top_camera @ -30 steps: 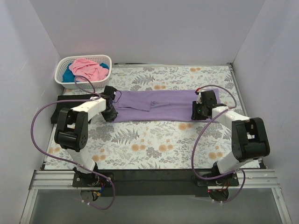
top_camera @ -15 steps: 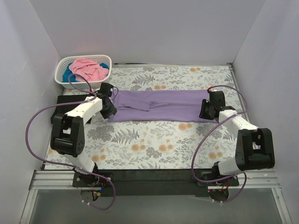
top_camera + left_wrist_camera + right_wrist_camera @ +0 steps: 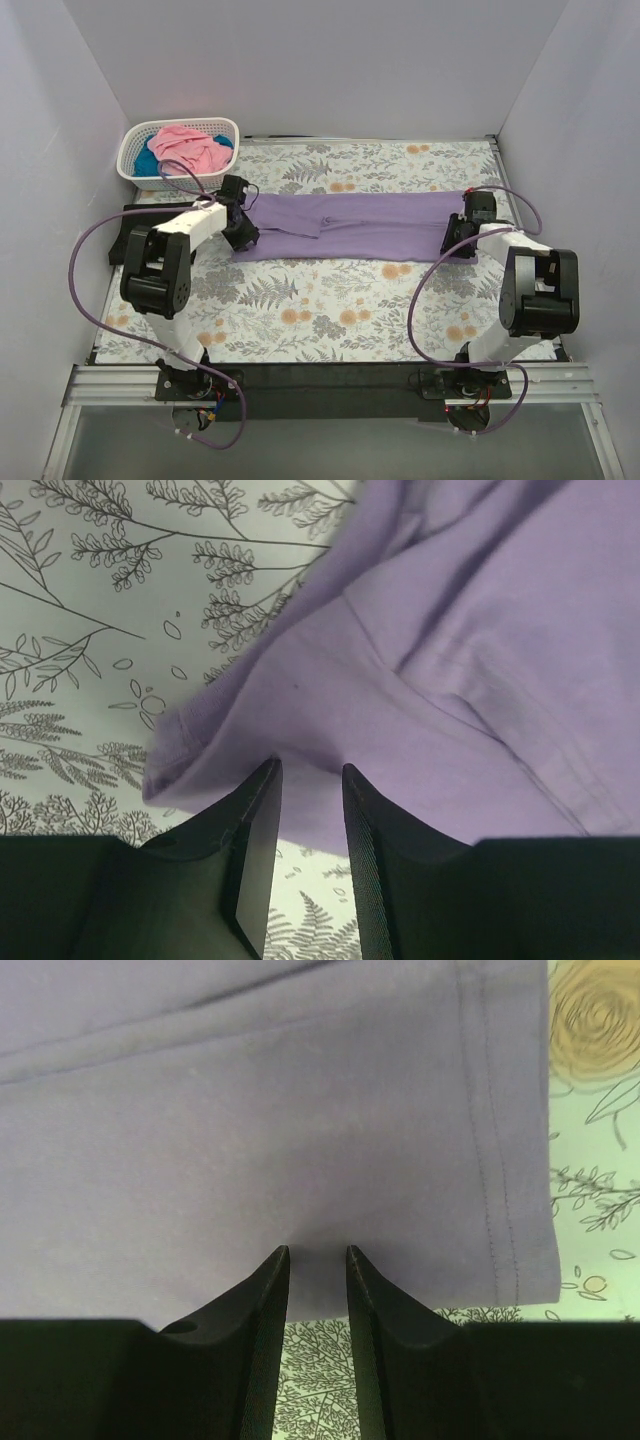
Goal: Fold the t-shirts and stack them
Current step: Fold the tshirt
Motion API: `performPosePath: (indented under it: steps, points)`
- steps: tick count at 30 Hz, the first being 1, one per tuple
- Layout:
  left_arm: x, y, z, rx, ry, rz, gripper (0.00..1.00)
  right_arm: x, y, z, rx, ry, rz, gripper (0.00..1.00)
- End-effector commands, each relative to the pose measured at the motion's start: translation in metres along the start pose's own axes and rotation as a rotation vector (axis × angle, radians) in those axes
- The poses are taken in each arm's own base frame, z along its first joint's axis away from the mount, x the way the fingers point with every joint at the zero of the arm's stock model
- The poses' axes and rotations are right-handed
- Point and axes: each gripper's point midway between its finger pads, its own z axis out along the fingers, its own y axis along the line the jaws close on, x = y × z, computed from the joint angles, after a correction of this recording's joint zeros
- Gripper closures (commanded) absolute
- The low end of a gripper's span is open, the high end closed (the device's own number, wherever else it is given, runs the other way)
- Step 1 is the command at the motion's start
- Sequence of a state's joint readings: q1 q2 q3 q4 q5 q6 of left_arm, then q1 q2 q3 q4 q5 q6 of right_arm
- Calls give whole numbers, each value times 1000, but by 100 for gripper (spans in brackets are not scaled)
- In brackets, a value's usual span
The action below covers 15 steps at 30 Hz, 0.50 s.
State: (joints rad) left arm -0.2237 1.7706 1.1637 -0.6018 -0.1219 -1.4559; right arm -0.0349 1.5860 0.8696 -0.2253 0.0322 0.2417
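The right end effector [image 3: 318, 1252] is part open over the lavender t-shirt [image 3: 350, 226], which lies flat on the worktop, ready for folding. The left end effector [image 3: 311, 768] does not grip it.

both my arms are out low over the tabletop [image 3: 330, 300], spread wide apart. left arm [image 3: 185, 228] is folded at the elbow, forearm angling forward and inward. left claw [image 3: 310, 768] sits at one end of the lavender t-shirt [image 3: 350, 225], fingers a narrow slit apart, just over its edge. right arm [image 3: 520, 250] hugs the right side, forearm low. right claw [image 3: 318, 1250] points inward, tips apart just over the cloth near the hem at the other end.
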Motion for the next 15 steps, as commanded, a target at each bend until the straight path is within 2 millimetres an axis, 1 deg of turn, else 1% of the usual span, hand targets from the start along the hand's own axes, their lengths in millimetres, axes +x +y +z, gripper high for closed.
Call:
performPosePath:
  steps: [1,4,5,6,7,8,9,11,12,13,14,15]
  points:
    - [-12,2,8,-37,-12,-7,71,25,-1,3,-22,107,42,64]
    - [-23,14,17,-86,-22,-1,70,55,1,1,-47,191,64,64]
    - [-22,19,23,-108,-12,6,71,70,3,-1,-66,232,66,64]
    - [-29,25,25,-132,-27,3,70,80,3,-3,-73,261,69,63]
    - [-35,25,25,-141,-37,9,71,92,2,-7,-77,294,72,63]
    - [-37,27,28,-151,-37,23,70,109,2,-13,-86,331,79,64]
    - [-40,32,34,-179,-38,24,69,118,2,-18,-91,351,79,64]
    - [-50,31,36,-193,-50,34,68,142,4,-32,-122,379,94,63]
    - [-50,32,39,-201,-47,39,68,148,6,-36,-137,378,98,63]
    - [-56,27,36,-189,-58,40,66,145,10,-43,-159,345,85,63]
    - [-58,24,34,-180,-63,37,65,148,11,-47,-163,339,75,63]
    - [-63,18,28,-153,-77,36,64,146,15,-50,-174,326,48,63]
